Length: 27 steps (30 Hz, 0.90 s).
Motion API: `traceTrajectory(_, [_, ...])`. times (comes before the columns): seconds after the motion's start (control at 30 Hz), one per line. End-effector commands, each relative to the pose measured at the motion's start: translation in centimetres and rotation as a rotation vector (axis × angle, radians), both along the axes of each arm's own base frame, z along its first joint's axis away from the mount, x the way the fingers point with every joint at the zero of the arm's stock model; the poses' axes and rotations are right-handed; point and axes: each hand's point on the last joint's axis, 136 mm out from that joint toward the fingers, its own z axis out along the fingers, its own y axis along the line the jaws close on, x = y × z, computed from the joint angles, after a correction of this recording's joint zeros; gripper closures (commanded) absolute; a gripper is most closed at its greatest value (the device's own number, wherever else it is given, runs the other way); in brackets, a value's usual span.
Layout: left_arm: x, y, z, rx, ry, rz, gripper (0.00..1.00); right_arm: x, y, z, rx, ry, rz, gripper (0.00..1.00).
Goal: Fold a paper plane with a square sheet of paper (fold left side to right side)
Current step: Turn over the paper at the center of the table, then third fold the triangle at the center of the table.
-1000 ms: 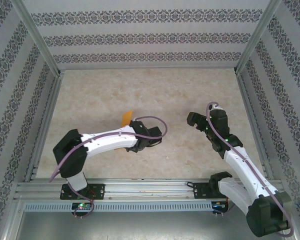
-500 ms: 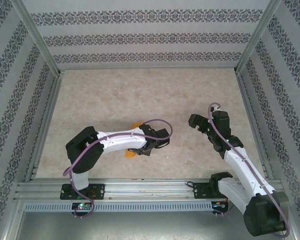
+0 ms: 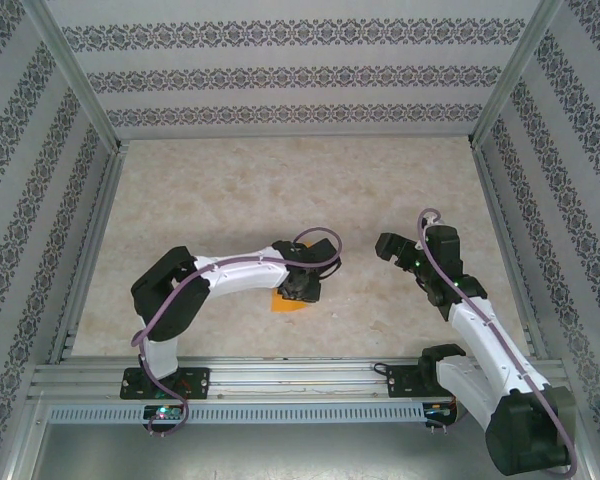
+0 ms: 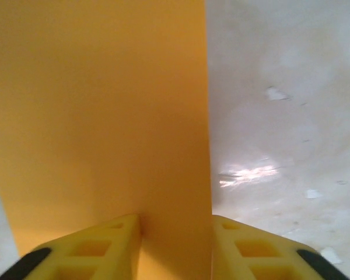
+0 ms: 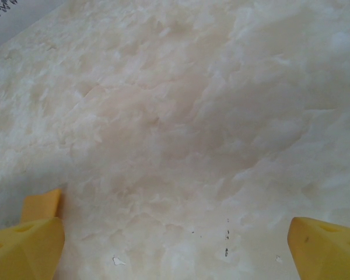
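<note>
The square sheet of paper is bright orange and lies on the marble table just on the near side of my left gripper; the wrist hides most of it. Seen from the left wrist, the orange sheet stretches away from the gripper, its straight right edge running beside the right finger. My left gripper has its yellow fingers parted, with the sheet lying in the gap between them. My right gripper hovers to the right, apart from the paper, and stands wide open over bare table.
Patterned walls and metal frame posts box in the table on three sides. A metal rail runs along the near edge by the arm bases. Small white specks dot the marble.
My left gripper has swung right and toward the near edge, bringing the orange paper down from behind the forearm to the table. Its jaws have parted. The right arm has barely moved.
</note>
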Motion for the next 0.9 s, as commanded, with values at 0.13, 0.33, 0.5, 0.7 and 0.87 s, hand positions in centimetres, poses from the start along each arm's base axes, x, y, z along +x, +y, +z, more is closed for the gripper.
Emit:
traceTrajectory(0.13, [2.1, -3.4, 2.2, -0.246, -0.007, -0.031, 0.49, -0.9, 0.4, -0.5, 0.016, 0.029, 0.051, 0.02])
traceTrajectory(0.33, [4.0, -3.7, 6.1, -0.428, -0.102, -0.058, 0.45, -1.1, 1.2, 0.0, 0.05, 0.039, 0.085, 0.02])
traceTrajectory(0.5, [6.3, -1.2, 9.7, -0.524, -0.248, -0.054, 0.44, -1.1, 2.6, 0.9, 0.116, 0.047, 0.14, 0.02])
traceTrajectory(0.7, [8.1, 4.4, 13.7, -0.536, -0.478, 0.017, 0.41, -1.2, 3.8, 1.3, 0.177, 0.065, 0.182, 0.08])
traceTrajectory(0.87, [8.0, 9.7, 15.3, -0.471, -0.619, 0.093, 0.35, -1.5, 4.6, 1.1, 0.219, 0.103, 0.21, 0.16])
